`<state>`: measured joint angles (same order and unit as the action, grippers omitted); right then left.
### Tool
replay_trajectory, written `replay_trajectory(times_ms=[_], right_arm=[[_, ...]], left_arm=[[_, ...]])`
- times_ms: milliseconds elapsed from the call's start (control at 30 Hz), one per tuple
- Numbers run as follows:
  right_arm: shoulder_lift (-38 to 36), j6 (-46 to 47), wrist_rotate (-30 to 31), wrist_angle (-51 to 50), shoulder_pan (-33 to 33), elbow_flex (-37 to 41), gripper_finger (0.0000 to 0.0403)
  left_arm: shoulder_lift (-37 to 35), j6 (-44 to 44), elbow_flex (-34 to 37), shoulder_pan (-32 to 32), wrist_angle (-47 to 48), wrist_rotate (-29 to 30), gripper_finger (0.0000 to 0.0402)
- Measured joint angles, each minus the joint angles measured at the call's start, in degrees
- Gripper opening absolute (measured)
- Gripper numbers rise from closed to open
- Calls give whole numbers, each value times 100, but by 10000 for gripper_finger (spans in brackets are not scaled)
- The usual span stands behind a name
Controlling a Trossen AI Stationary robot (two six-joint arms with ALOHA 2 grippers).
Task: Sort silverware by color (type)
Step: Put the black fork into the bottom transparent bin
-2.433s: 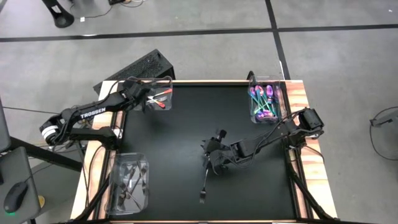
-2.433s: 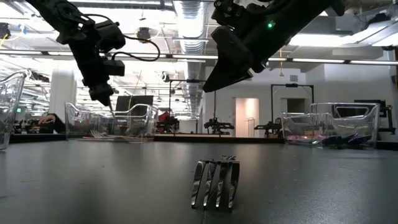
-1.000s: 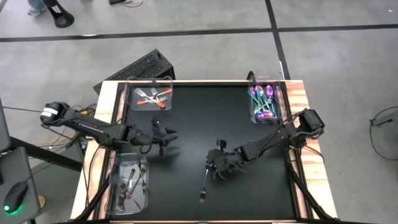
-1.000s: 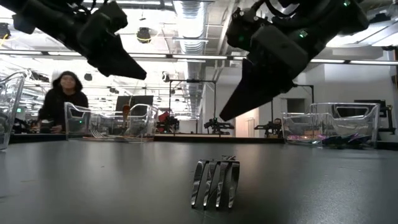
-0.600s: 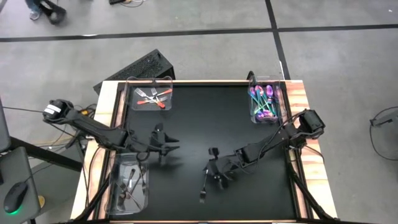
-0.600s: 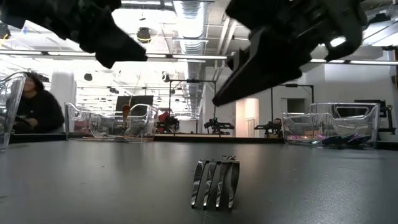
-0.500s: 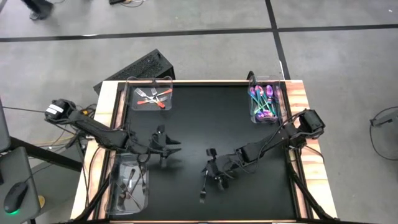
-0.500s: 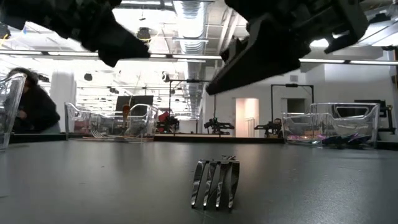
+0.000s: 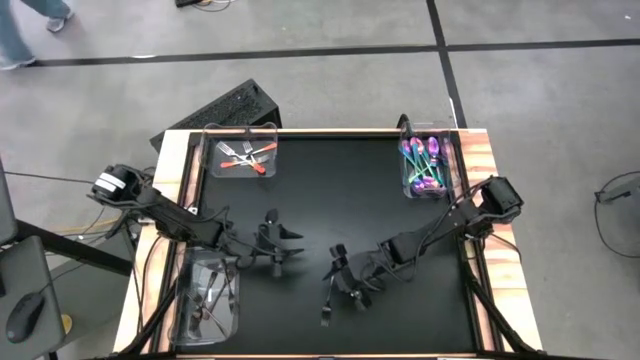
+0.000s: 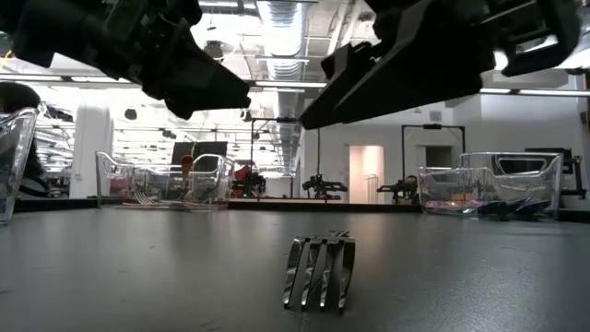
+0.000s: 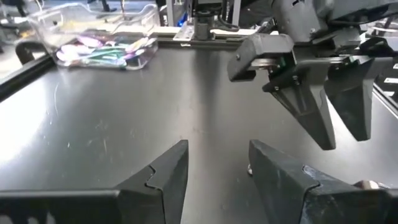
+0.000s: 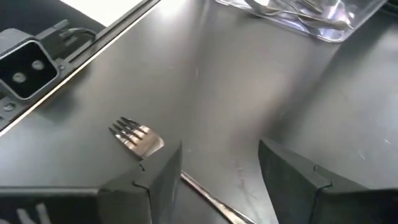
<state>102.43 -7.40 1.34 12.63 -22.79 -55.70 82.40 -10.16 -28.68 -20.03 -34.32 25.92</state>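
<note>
High view: sort looked nearly done. Orange-handled pieces sat in the far-left bin, iridescent pieces in the far-right bin, dark pieces in the near-left bin; only one fork was loose on the black mat, near the front middle. Right gripper hung right over its handle end; left gripper hovered just beside, over bare mat. Low view: the fork lay flat, tines toward the camera, nothing touching it; both grippers were up above it, clear of the mat. Left wrist view: left fingers were spread apart, empty, with the right gripper opposite, also spread and empty; the iridescent bin showed beyond. Right wrist view: right fingers were wide, holding nothing, with the fork between and ahead of them on the mat, the dark-piece bin past it. My read: one pick and one drop were left; the fork's colour was hard to call here.
</note>
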Motion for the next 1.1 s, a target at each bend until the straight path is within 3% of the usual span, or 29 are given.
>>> replay_trajectory(times_ms=[233, 467, 667, 900, 1100], right_arm=[[0, 98, -77, -133, -38, 0, 220], [0, 109, -314, -235, -203, 0, 215], [26, 107, -308, -160, -227, 0, 214], [652, 187, -319, 837, -210, -68, 214], [1103, -445, -322, 733, -274, -323, 214]], left_arm=[[2, 297, -91, 0, 184, 5, 158], [2, -66, -91, 2, 953, 217, 158], [19, -181, -91, 2, 988, 291, 158], [19, -310, -88, 2, 934, 222, 158], [19, -334, -91, 52, 1349, 499, 158]])
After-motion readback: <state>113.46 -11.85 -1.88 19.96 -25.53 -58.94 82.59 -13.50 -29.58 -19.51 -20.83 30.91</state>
